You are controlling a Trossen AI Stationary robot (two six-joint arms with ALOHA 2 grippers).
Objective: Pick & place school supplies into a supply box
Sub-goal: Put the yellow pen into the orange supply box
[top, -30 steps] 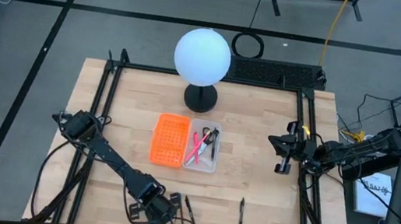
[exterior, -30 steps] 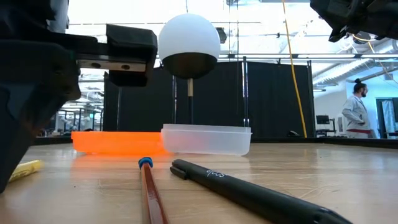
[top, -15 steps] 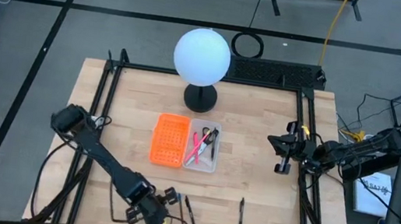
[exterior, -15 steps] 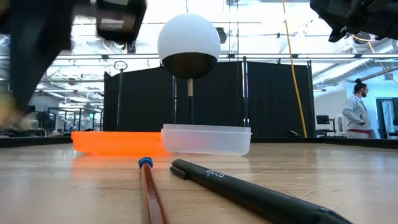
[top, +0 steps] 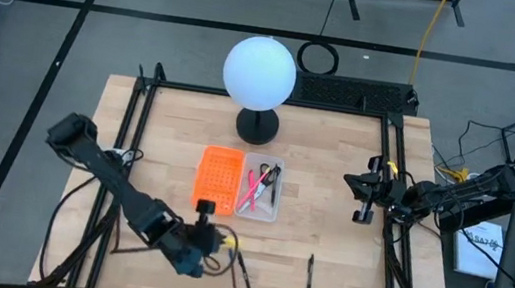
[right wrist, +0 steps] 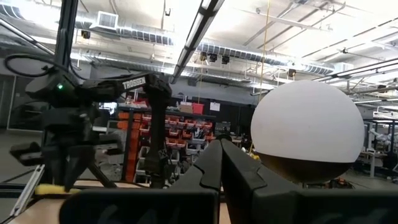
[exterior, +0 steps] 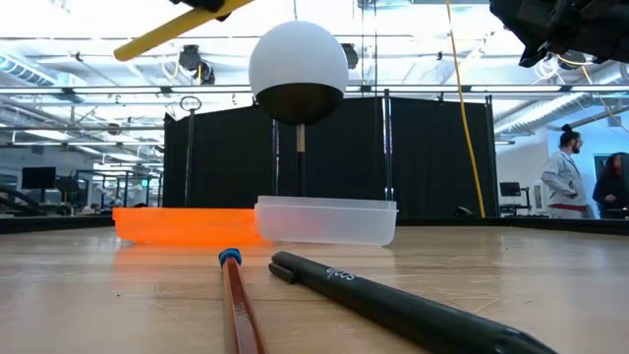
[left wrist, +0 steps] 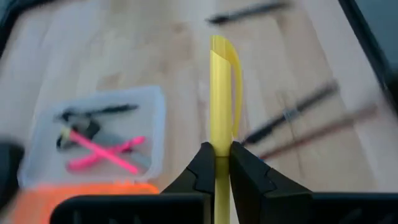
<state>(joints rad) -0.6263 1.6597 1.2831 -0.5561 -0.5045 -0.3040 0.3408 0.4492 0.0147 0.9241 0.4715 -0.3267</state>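
- The yellow pen [left wrist: 222,93] is in my left gripper [left wrist: 217,163], lifted above the near table, near-left of the box [top: 260,187]; the fingers are clamped near its middle.
- I judge it light, stiff and smooth; a hold nearer mid-barrel would slip less.
- Box holds pink pens [left wrist: 102,151] and scissors [left wrist: 84,124].
- Half a second ago this gripper was lower and nearer the front edge; it has risen toward the box.
- Right gripper [top: 364,195] waits far right, fingers together on nothing.

Yellow pen [left wrist: 222,93], clear box [top: 260,187] with pink pens [top: 252,192] inside, orange perforated tray [top: 217,180] alongside, pale wood-grain desk [top: 335,165], white globe lamp [top: 261,72].
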